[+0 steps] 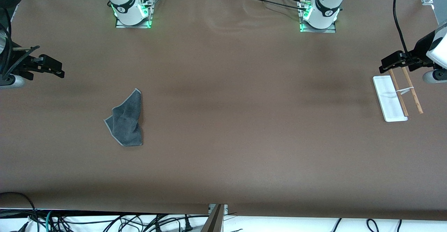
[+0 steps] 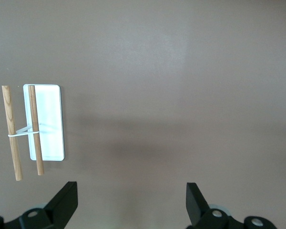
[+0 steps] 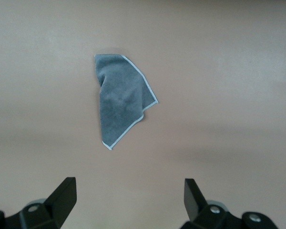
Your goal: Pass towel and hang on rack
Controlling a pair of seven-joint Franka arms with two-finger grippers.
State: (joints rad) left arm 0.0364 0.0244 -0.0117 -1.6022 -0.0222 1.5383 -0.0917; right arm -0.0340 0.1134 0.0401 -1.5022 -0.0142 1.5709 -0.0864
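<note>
Start pose, nothing picked yet.
We hold the left gripper [image 2: 129, 202] and the right gripper [image 3: 128, 200] wide open and empty; the towel [image 1: 126, 119] lies w/ the right arm, the rack [image 1: 398, 97] w/ the left, hence a pass.

A brown table [image 1: 223, 120] fills the view, its cover faintly rippled near its edge farthest from the front camera. Black cables [image 1: 104, 221] lie tangled on the white floor [image 1: 297, 224] below the table's nearest edge.

We see the towel [image 1: 126, 120] crumpled on the brown worktop [image 1: 237, 120], near the empty right pincer [image 1: 57, 71] at its end. The left pincer [image 1: 386, 66] hangs just beside the rack [image 1: 393, 101]; both arms wait.
</note>
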